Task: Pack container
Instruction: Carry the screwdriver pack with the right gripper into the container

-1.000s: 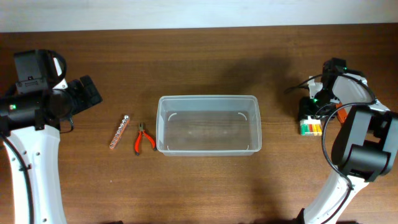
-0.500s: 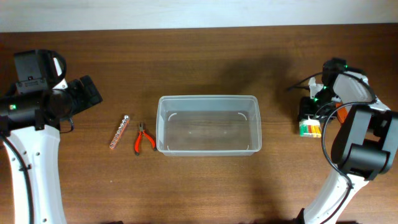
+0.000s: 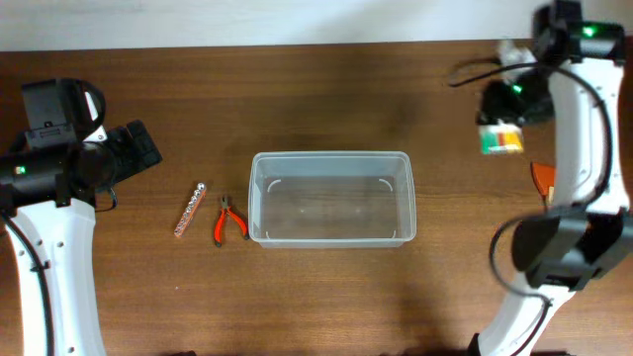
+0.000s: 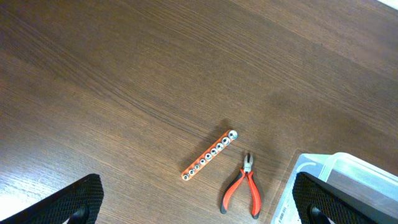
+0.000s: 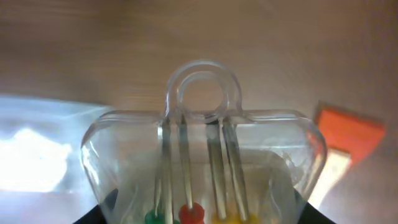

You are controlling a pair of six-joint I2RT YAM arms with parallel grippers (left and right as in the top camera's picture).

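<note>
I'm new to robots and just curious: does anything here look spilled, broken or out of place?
Nothing stands out. The container sits upright and empty; pliers and an orange strip lie beside it; the right tool holds a clear pack aloft.

Plenty of bare bench [image 3: 326, 89] along the far side, from the left tool [image 3: 143, 148] across to the right tool [image 3: 504, 111]. Fingers spread wide on the left tool, with bare wood right under it. In the way further on: a holed strip [image 4: 209, 155] and red pliers [image 4: 242, 193], side by side but apart. Only a thin gap between the pliers and the container [image 3: 331, 198] wall. Open top on the container, with room inside. Over at the right, a clear pack [image 3: 501, 140] pinched in the right tool. Near it, by the bench edge, an orange piece [image 3: 539, 178]. Free wood between that piece and the container.
</note>
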